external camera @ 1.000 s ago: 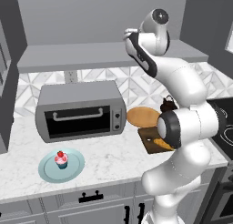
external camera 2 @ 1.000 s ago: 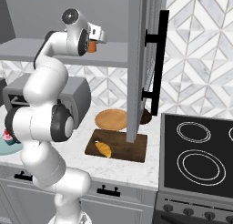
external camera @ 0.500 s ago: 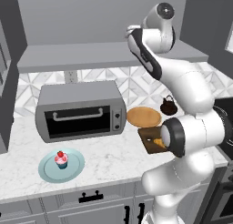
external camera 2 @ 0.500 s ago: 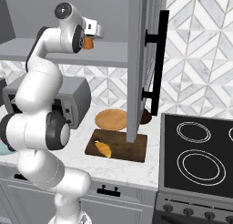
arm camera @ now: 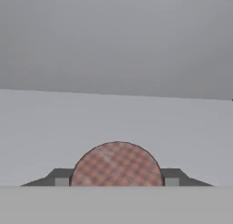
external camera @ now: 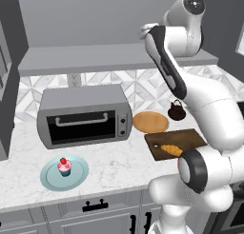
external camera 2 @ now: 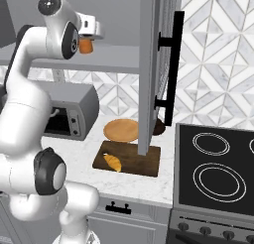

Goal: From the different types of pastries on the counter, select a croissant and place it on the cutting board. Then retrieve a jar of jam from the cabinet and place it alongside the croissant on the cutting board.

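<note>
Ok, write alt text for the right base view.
The tool holds the orange jar of jam up by the grey cabinet. Below, the croissant lies on the dark cutting board, beside a round tan plate.

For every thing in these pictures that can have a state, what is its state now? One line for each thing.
Two-finger gripper: shut on the small orange-brown jar of jam, held up by the cabinet shelf.
Golden croissant: lying on the dark brown wooden cutting board.
Grey cabinet door: open.
Grey toaster oven: door shut.
Pink-frosted cupcake: upright on the round light-blue plate.
Round tan plate: bare.
</note>
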Tool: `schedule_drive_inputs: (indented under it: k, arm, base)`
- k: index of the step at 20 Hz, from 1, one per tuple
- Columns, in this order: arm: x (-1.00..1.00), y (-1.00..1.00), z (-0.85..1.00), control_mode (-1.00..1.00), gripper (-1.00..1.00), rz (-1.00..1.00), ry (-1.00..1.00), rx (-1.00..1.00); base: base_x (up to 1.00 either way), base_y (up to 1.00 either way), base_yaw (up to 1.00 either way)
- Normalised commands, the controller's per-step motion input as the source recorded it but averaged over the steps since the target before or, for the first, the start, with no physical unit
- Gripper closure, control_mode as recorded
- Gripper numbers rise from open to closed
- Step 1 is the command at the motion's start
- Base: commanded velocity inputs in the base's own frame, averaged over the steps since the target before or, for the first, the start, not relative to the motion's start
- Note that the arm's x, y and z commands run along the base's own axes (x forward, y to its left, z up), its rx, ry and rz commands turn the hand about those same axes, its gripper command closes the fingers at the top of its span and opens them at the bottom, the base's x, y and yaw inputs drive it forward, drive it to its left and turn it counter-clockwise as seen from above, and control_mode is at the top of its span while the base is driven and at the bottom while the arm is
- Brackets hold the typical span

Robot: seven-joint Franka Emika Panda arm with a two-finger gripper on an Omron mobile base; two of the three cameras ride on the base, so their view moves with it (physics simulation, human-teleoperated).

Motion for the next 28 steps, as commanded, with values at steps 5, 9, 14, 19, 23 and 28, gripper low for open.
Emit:
schedule_drive_inputs:
  k: [5, 9, 14, 19, 23, 28]
  arm:
    - [-1.0, 0.0, -0.31, -1.0, 1.0, 0.0, 0.0, 0.0]
    - [-1.0, 0.0, -0.2, -1.0, 1.0, 0.0, 0.0, 0.0]
    - [-0.99, -0.22, -0.35, -1.0, 1.0, -0.23, 0.0, 0.0]
    - [-0.86, -0.37, -0.5, -1.0, 1.0, -0.45, 0.01, -0.02]
    - [-0.37, -0.51, -0.69, -1.0, 1.0, -0.33, 0.0, 0.09]
    - [-0.05, -0.55, -0.81, -1.0, 1.0, -0.16, 0.0, 0.04]
  base:
    - [0.0, 0.0, 0.0]
    - [0.0, 0.0, 0.0]
    - [0.0, 0.0, 0.0]
    - [0.0, 0.0, 0.0]
    - [0.0, 0.0, 0.0]
    - [0.0, 0.0, 0.0]
